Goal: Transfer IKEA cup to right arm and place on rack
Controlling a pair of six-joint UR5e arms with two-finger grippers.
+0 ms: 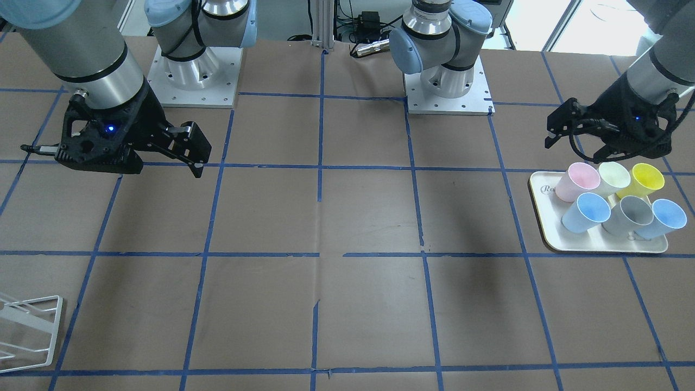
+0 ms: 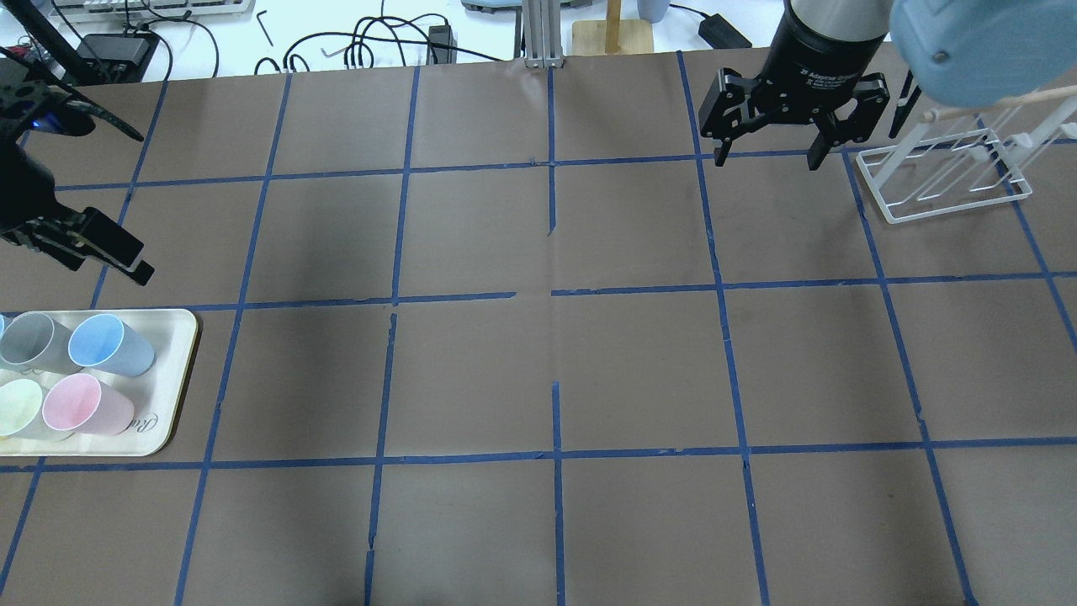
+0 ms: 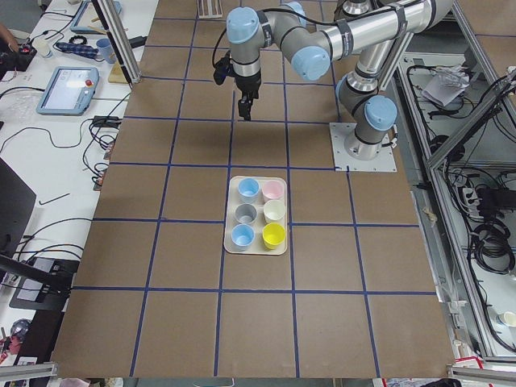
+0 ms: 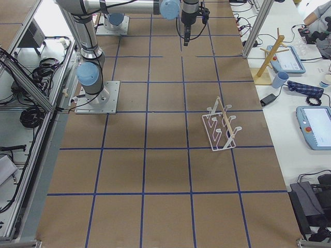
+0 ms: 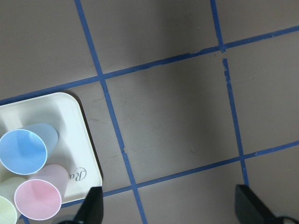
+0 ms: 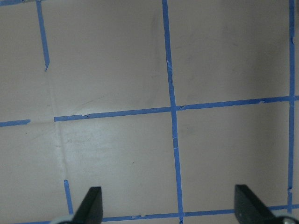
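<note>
The pale blue IKEA cup (image 2: 109, 343) stands at the inner corner of a cream tray (image 2: 172, 370), beside a pink cup (image 2: 84, 404). It also shows in the front view (image 1: 586, 212) and the left wrist view (image 5: 25, 148). A second blue cup (image 1: 665, 217) stands on the tray's outer side. My left gripper (image 1: 578, 144) hovers open and empty just beyond the tray; its fingertips (image 5: 93, 205) frame bare table. My right gripper (image 2: 766, 156) is open and empty, just left of the white wire rack (image 2: 942, 181).
The tray also holds a grey cup (image 1: 630, 213), a yellow cup (image 1: 646, 179) and a pale green cup (image 1: 613, 176). Brown paper with blue tape lines covers the table. The rack also shows at the table's corner in the front view (image 1: 27, 326).
</note>
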